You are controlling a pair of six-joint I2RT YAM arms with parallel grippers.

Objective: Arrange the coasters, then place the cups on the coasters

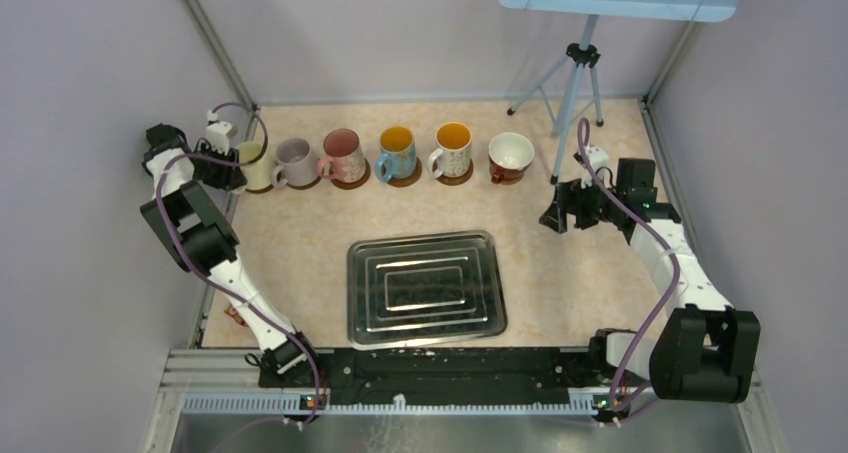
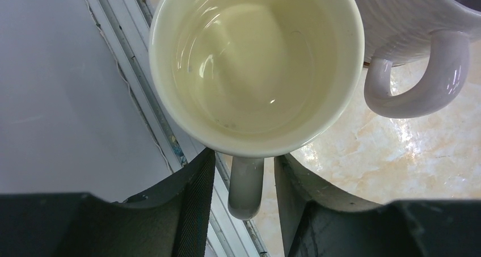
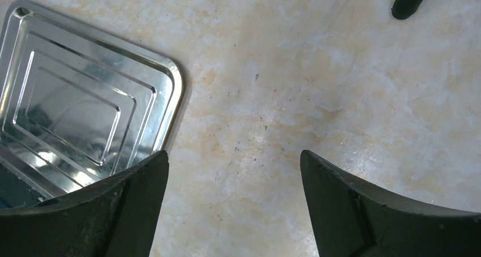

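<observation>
Six cups stand in a row at the back, each on a coaster [image 1: 352, 182] whose edge peeks out. From the left they are cream [image 1: 256, 163], lilac [image 1: 293, 162], pink [image 1: 343, 155], blue-handled [image 1: 397, 153], orange-inside [image 1: 453, 150] and red-and-white [image 1: 510, 156]. My left gripper [image 1: 232, 166] is at the cream cup [image 2: 255, 64]. Its fingers [image 2: 195, 194] flank the cup's handle [image 2: 245, 189] with a gap on each side, so this gripper [image 2: 245, 155] is open. The lilac cup [image 2: 420, 19] stands close beside the cream one. My right gripper [image 1: 553, 218] [image 3: 234, 155] hangs open over bare table, holding nothing.
A silver tray [image 1: 425, 288] lies mid-table, and its corner [image 3: 85, 98] shows left of the right gripper. A tripod [image 1: 570, 83] stands at the back right, with one foot [image 3: 405, 1] near the right gripper. A wall and metal frame rail [image 2: 142, 98] run right beside the cream cup.
</observation>
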